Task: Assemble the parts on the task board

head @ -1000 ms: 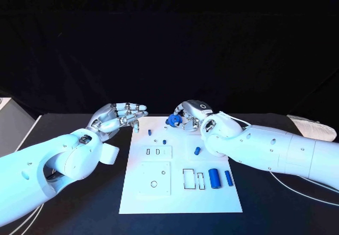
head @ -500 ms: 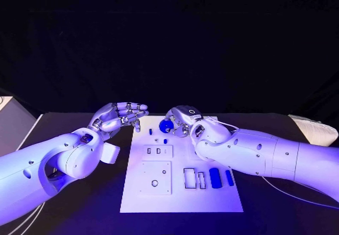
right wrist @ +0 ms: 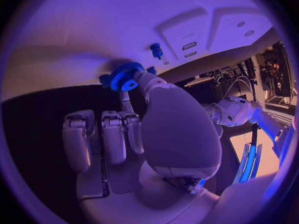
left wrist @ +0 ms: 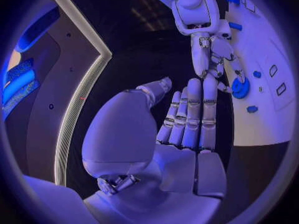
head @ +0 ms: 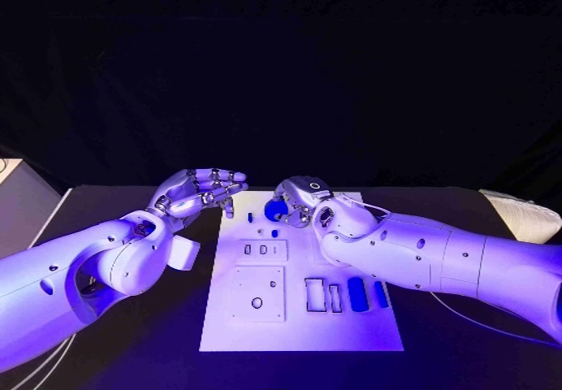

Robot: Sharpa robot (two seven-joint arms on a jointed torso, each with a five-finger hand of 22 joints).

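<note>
The white task board (head: pixel 299 329) lies in the middle of the black table. My right hand (head: pixel 304 197) hovers over its far left part and pinches a blue gear (head: pixel 276 210) between thumb and finger; the right wrist view shows the gear (right wrist: pixel 126 76) just above the board (right wrist: pixel 93 30), near a small blue peg (right wrist: pixel 156 49). My left hand (head: pixel 199 192) hangs off the board's far left corner, fingers apart, holding nothing. The left wrist view has its fingers (left wrist: pixel 194 114) stretched toward the gear (left wrist: pixel 239 88). A blue cylinder (head: pixel 357 294) and a thinner blue bar (head: pixel 381 294) lie on the board's right side.
Small blue pegs (head: pixel 249 218) stand near the board's far left corner. Rectangular and round recesses (head: pixel 257 292) mark the board's left half. A white bundle (head: pixel 521 213) with a cable sits at the table's right edge. My right forearm (head: pixel 434 256) crosses the board's right side.
My right hand has carried the blue gear leftward and a little nearer along the board's far end, its forearm swinging over the board's right side. The left hand has stayed put.
</note>
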